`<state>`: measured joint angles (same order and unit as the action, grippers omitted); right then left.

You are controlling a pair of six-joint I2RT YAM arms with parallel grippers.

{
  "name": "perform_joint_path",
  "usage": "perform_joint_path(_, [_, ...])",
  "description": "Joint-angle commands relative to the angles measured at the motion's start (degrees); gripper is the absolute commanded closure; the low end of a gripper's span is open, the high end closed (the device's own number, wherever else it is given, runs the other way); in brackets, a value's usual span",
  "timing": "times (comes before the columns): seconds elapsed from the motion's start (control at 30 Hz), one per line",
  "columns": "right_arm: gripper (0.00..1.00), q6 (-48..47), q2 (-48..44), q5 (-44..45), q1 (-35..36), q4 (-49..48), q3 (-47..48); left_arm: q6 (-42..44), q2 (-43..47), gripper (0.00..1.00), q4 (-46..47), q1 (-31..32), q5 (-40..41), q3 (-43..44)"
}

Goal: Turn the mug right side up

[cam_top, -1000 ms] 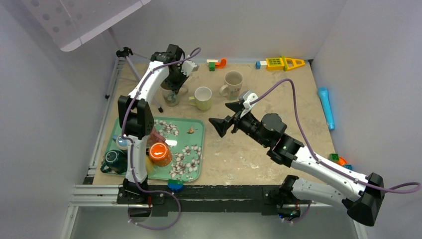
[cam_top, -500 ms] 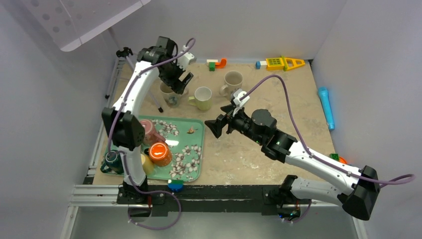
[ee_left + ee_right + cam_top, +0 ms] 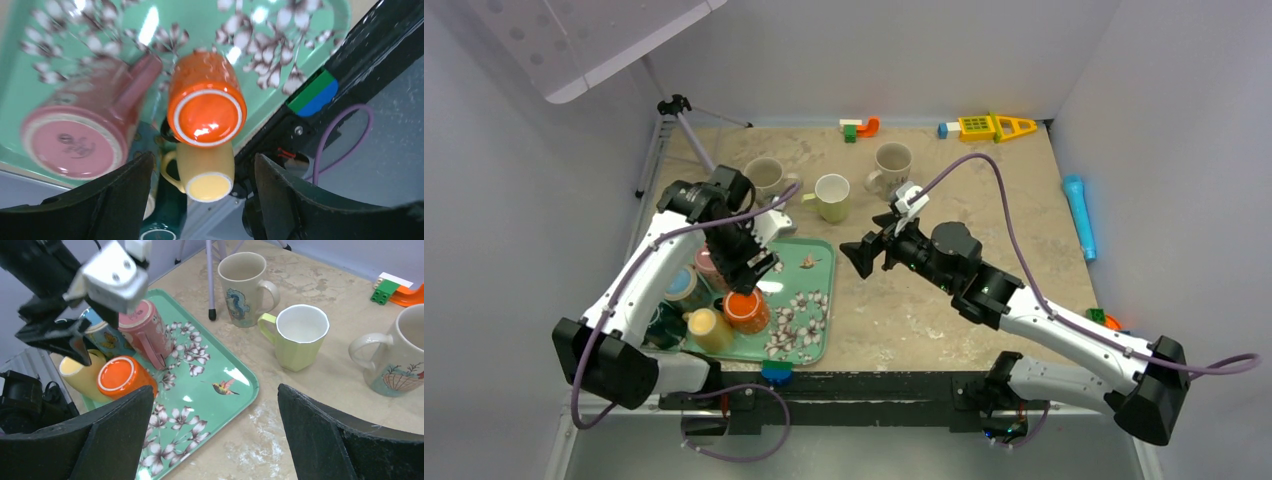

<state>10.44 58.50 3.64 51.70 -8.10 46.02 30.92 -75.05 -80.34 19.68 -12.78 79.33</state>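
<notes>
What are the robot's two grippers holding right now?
Nothing. The left gripper is open and empty, over the upside-down orange ceramic mug on the green flowered tray. The right gripper is open and empty too.

Teal mug [image 3: 167, 218], seemingly mostly hidden

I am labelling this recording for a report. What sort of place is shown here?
Probably a robot test bench in a laboratory, not a kitchen: a left arm and a right arm bolted to a walled table, a tripod, and toy blocks near mugs.
</notes>
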Motion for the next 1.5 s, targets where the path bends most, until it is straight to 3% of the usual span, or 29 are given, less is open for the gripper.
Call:
perform_joint_path(0.0, [0.02,-2.44,-1.81,1.37,0.08,-0.16,-0.76,1.50,2.53,0.22,-0.04,-2.08,4.84,-7.42])
perform_joint_path(0.2, [0.02,-3.85,-2.43,2.21,0.11,1.67,-1.16,1.21,-3.21,0.20,5.80,-6.05,4.91,-12.41])
perform_joint_path(0.37, [0.02,-3.84,-4.50,2.70,0.07,1.17,-2.59,1.27,-9.94,0.23,6.75,-5.61,-3.32,-13.02])
perform_joint_path(0.87, [0.02,-4.05,-3.92,3.86,0.09,1.85,-1.64,2.24,-17.33,0.25,5.53,4.92,-19.72,-5.10])
perform_joint_path(1.0, [0.02,-4.10,-3.63,3.96,0.06,1.95,-1.72,5.63,-9.86,0.21,4.40,3.49,-15.40,-2.80])
perform_joint_path(1.17, [0.02,-3.95,-2.67,3.63,0.07,1.57,-1.72,21.61,1.58,0.21,-0.95,-8.32,-11.39,-3.92])
perform_joint_path(1.33, [0.02,-3.88,-0.95,3.08,0.08,0.57,-1.15,35.82,9.40,0.40,3.00,-12.42,-2.28,-17.07])
perform_joint_path(1.47, [0.02,-3.70,-0.41,1.51,0.06,0.87,-0.33,40.99,13.00,0.48,13.36,-15.37,-0.80,-24.76])
